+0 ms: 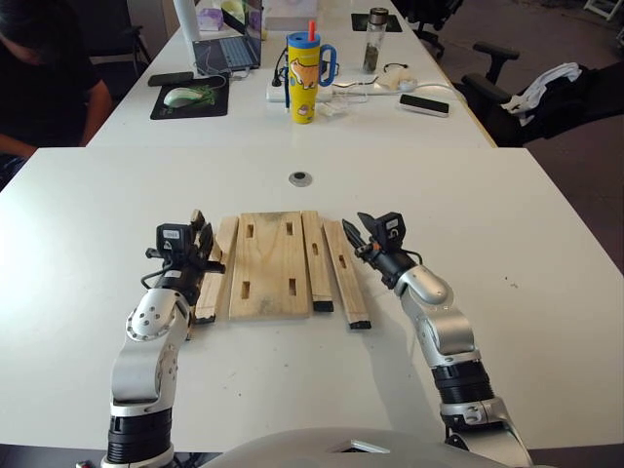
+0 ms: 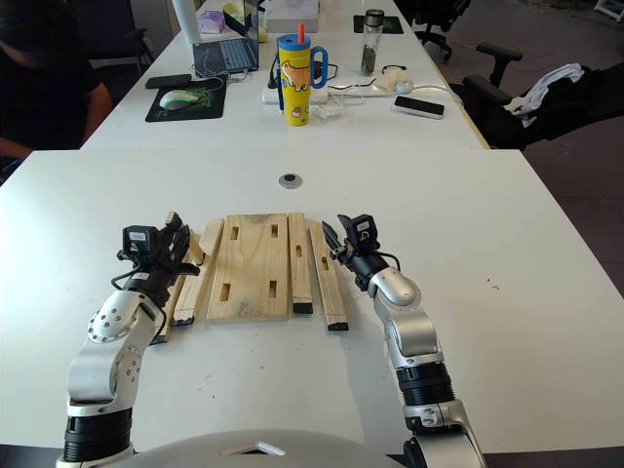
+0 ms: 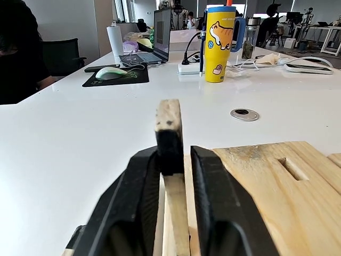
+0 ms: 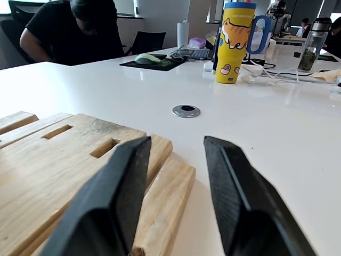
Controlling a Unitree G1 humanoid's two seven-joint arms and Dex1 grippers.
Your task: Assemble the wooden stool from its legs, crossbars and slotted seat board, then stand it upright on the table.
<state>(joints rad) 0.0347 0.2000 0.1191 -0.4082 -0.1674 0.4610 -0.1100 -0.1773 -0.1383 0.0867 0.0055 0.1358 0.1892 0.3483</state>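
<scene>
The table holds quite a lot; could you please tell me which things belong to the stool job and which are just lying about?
Job: slotted seat board, slats beside it, wooden bar between left hand's fingers.
Lying about: yellow cup, laptop, mouse, phone, bottle.

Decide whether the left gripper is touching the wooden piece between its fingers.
Touching. The left wrist view shows the left gripper closing around the wooden piece, left finger against its side, with a gap still at the right finger.

Seat board [image 1: 268,265] between legs [image 1: 343,273]

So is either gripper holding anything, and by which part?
The left gripper is still closing on a wooden slat near its far end; the right gripper is open, holding nothing.
</scene>
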